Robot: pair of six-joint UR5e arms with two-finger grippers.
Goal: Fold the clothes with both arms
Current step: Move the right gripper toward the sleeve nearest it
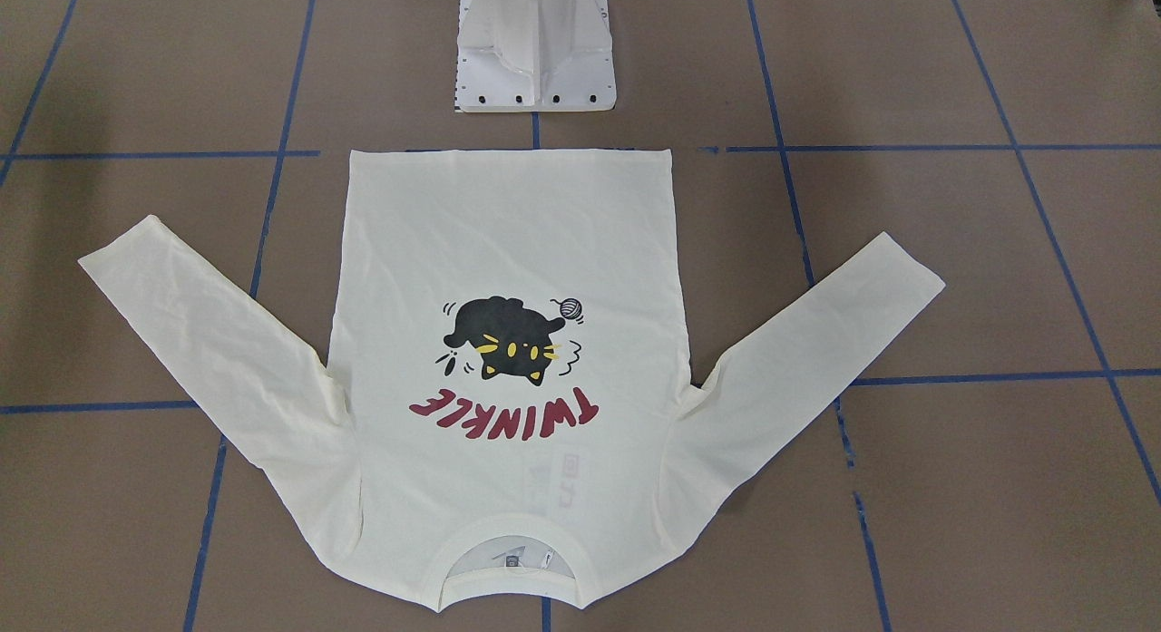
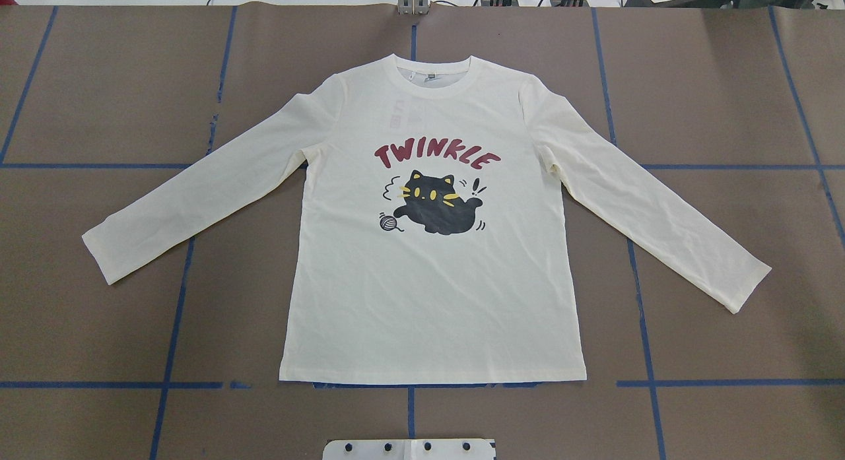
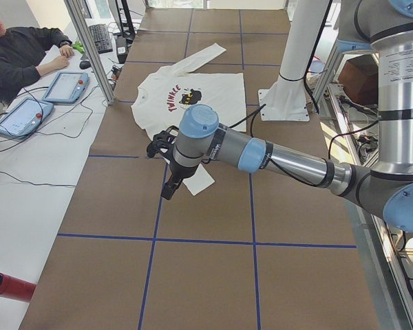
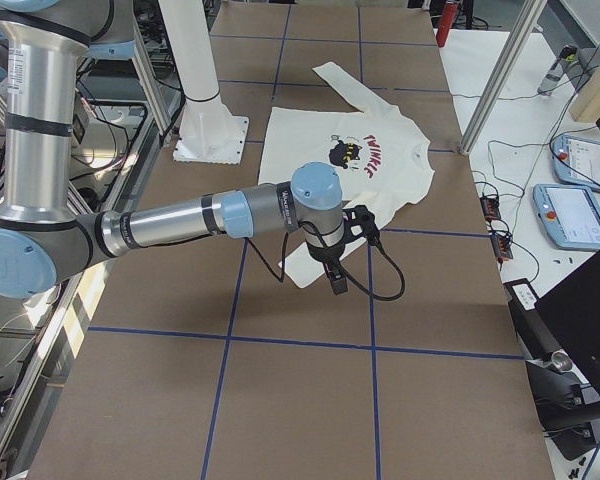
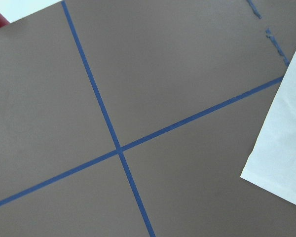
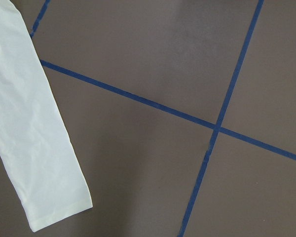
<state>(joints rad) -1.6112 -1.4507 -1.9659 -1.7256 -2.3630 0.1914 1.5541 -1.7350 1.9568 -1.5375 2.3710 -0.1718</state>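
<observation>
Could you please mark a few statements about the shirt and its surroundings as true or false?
1. The T-shirt lies flat with its cat print facing up. True.
2. Both sleeves are folded across the chest. False: they are spread out to the sides on the table.
3. The collar lies nearest the white pedestal base. False: the hem is nearest it.
4. A person sits beside the table. True.
</observation>
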